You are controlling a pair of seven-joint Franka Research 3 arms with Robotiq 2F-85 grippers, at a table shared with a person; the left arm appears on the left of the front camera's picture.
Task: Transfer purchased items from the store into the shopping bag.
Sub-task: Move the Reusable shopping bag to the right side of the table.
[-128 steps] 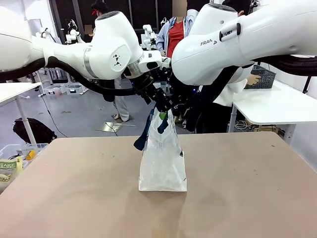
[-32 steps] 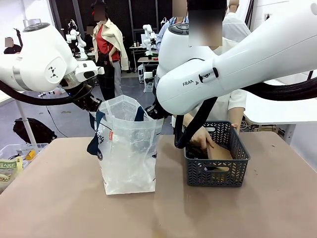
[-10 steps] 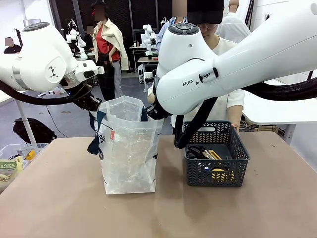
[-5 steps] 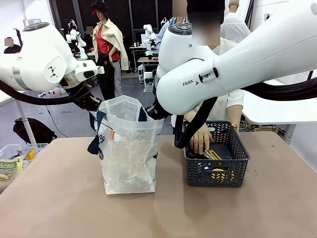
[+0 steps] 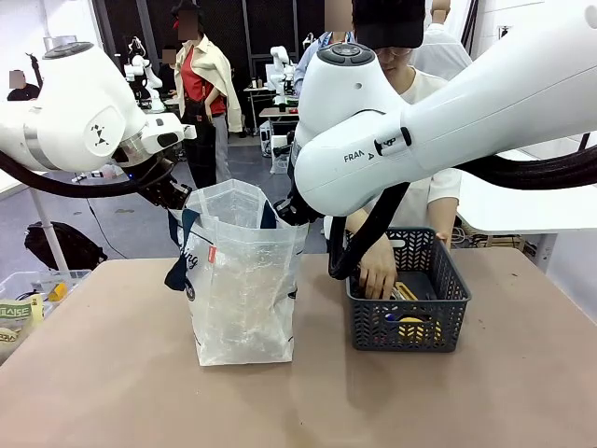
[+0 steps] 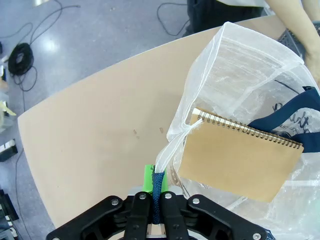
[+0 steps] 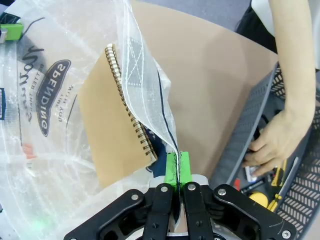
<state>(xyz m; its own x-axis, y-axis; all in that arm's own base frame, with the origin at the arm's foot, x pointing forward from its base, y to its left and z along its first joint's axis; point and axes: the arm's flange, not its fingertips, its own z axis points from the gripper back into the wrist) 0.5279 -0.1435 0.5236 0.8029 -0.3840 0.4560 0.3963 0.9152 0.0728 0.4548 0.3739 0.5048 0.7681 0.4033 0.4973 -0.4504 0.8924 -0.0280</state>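
The shopping bag (image 5: 239, 285) stands upright on the tan table, its mouth held wide. My left gripper (image 5: 175, 194) is shut on its navy handle strap (image 6: 158, 184) at the bag's left rim. At the right rim my right gripper (image 7: 177, 170) is shut on the bag's edge (image 5: 283, 211). A tan spiral notebook (image 6: 239, 158) lies inside the bag (image 7: 45, 75), also seen as the notebook (image 7: 113, 131). The store, a dark grey lattice basket (image 5: 446, 317), stands right of the bag. The person's hand (image 5: 378, 273) reaches into the basket (image 7: 239, 145) among yellow and black items (image 7: 260, 198).
The person stands at the table's far side behind the basket. A clear bin (image 5: 26, 303) with packets sits off the table's left edge. A white table (image 5: 522, 201) stands at the back right. Bare tabletop (image 5: 298, 401) lies in front of bag and basket.
The person's hand is still down in the basket. The tan notebook left the basket earlier and lies in the bag. Both grippers stay put.
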